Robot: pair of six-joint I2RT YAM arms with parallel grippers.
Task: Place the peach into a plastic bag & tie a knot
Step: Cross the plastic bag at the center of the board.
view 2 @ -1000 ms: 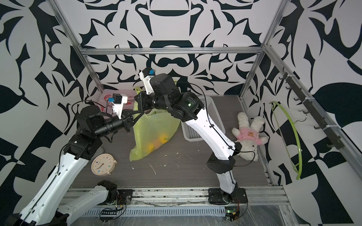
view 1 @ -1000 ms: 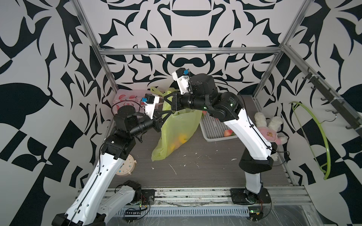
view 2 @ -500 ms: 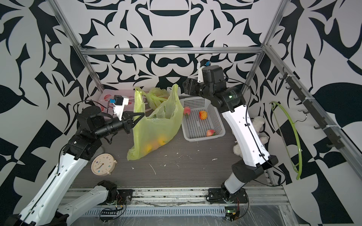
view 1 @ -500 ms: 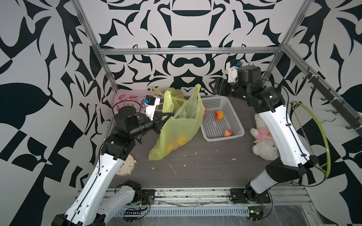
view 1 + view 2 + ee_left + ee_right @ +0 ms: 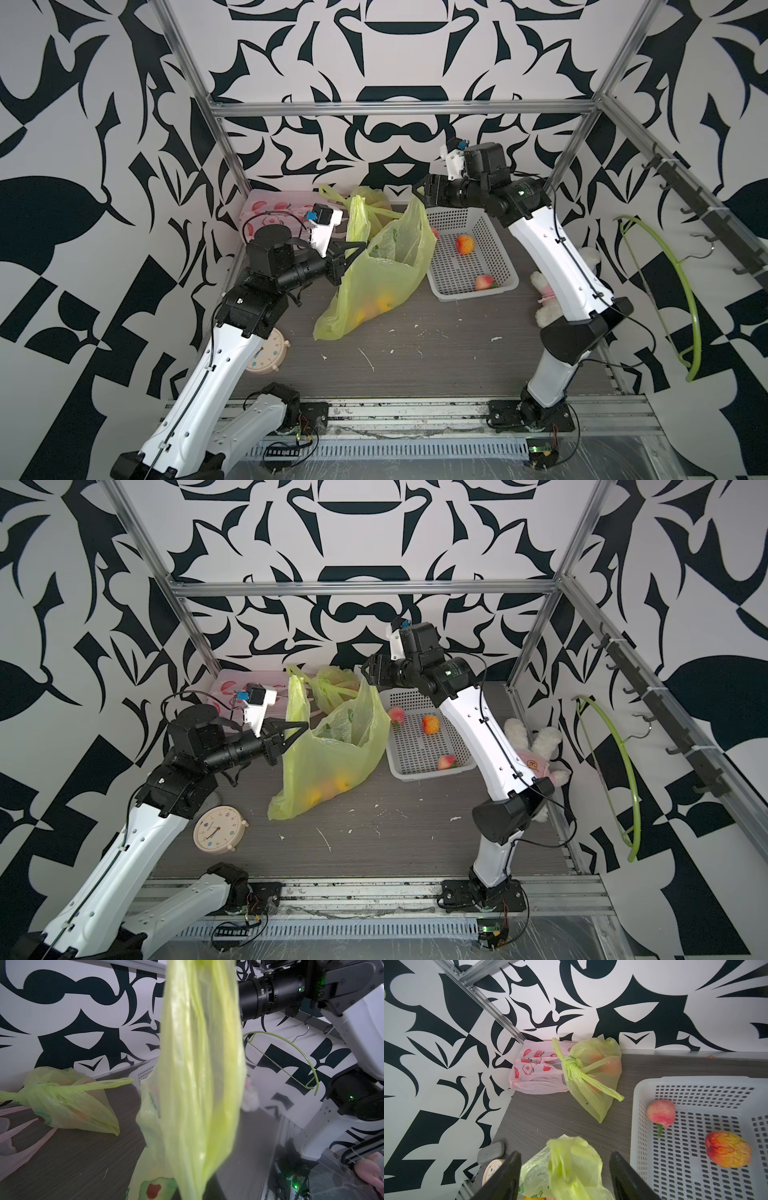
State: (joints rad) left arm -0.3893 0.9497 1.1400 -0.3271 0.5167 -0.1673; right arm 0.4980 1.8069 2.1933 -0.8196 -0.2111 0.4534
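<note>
A yellow-green plastic bag (image 5: 374, 282) (image 5: 328, 758) stands on the table with orange fruit (image 5: 376, 309) showing through its bottom. My left gripper (image 5: 360, 246) (image 5: 305, 726) is shut on one of the bag's handles, which hangs close across the left wrist view as a green strip (image 5: 199, 1064). My right gripper (image 5: 417, 193) (image 5: 365, 672) (image 5: 564, 1155) is open just above the other handle (image 5: 571, 1159), whose tip stands loose between the jaws. Loose peaches (image 5: 465, 244) (image 5: 431, 724) (image 5: 661, 1112) lie in the white basket (image 5: 473, 293) (image 5: 432, 773) (image 5: 635, 1126).
A knotted green bag (image 5: 370, 199) (image 5: 591, 1076) and a flat pink bag (image 5: 274, 205) (image 5: 537, 1070) lie at the back wall. A round clock (image 5: 268, 353) (image 5: 218, 827) is by the left arm. On the right are a plush bunny (image 5: 536, 746) and a green hanger (image 5: 615, 762).
My right gripper let go of the bag near the left gripper, opened, swung off to the right, and has come back over the bag's free handle. The left gripper kept its hold.
</note>
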